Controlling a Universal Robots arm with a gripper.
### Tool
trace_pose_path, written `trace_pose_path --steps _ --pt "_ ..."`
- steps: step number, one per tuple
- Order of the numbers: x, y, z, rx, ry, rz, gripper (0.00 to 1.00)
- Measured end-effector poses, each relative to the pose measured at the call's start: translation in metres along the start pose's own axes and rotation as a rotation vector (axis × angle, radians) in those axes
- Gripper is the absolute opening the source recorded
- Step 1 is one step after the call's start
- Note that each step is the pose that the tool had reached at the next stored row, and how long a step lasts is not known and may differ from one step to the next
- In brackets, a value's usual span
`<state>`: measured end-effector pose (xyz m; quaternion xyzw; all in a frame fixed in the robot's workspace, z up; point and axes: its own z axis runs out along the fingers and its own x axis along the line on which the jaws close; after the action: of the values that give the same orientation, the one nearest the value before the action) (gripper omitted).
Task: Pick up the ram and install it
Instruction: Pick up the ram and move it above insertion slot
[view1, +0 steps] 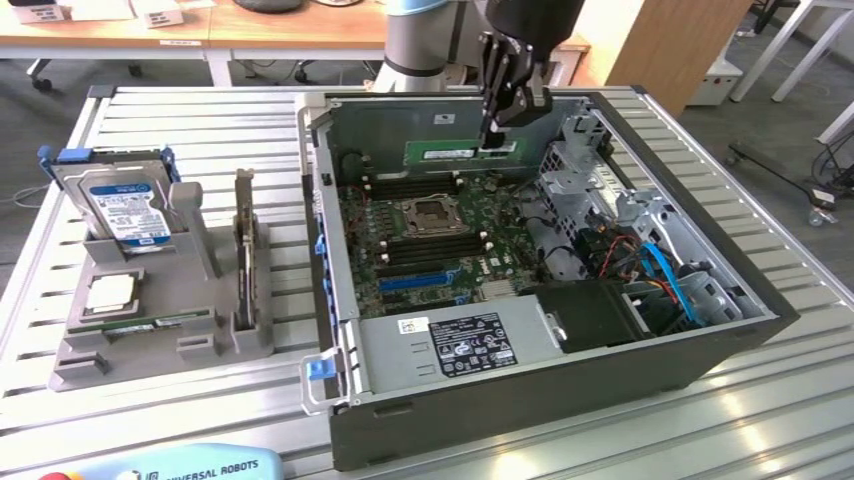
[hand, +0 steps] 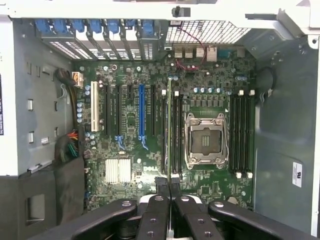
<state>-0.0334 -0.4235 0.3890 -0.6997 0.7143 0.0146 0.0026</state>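
My gripper (view1: 498, 138) hangs over the open computer case (view1: 747, 330), shut on the ram (view1: 443, 152). The ram is a narrow green stick held level above the motherboard (view1: 400, 255), near the case's far wall. In the wrist view the ram (hand: 169, 125) shows edge-on as a thin strip running away from the black fingertips (hand: 162, 186). It lines up with the dark memory slots (hand: 176, 135) just beside the silver processor socket (hand: 205, 140). There is still a gap between the ram and the board.
A grey holder (view1: 214, 340) on the exterior view's left carries a hard drive (view1: 130, 205), an upright dark expansion card (view1: 244, 250) and a square silver chip (view1: 112, 291). Drive cages and cables (view1: 654, 270) fill the case's right side. More memory slots (hand: 243, 135) lie past the socket.
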Motion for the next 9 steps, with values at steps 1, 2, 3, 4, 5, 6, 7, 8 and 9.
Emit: trace_pose_path --steps 1,2,3,4,5,6,7,8,9 --pt "0.0 0.0 0.0017 0.0001 0.0 0.0 0.11" --pt "0.0 0.0 0.0032 0.0 0.0 0.0 0.11" --pt "0.0 0.0 0.0049 0.0001 -0.0001 0.0 0.11" --pt "0.0 -0.0001 0.0066 0.0001 -0.0002 0.0 0.11" --pt "0.0 -0.0001 0.0081 0.0001 -0.0001 0.0 0.11" --pt "0.0 -0.0001 0.0097 0.0001 -0.0002 0.0 0.11" --pt "0.0 -0.0002 0.0112 0.0001 -0.0002 0.0 0.11" --pt "0.0 -0.0002 0.0126 0.0001 -0.0002 0.0 0.11" --pt "0.0 -0.0002 0.014 0.0001 -0.0002 0.0 0.11"
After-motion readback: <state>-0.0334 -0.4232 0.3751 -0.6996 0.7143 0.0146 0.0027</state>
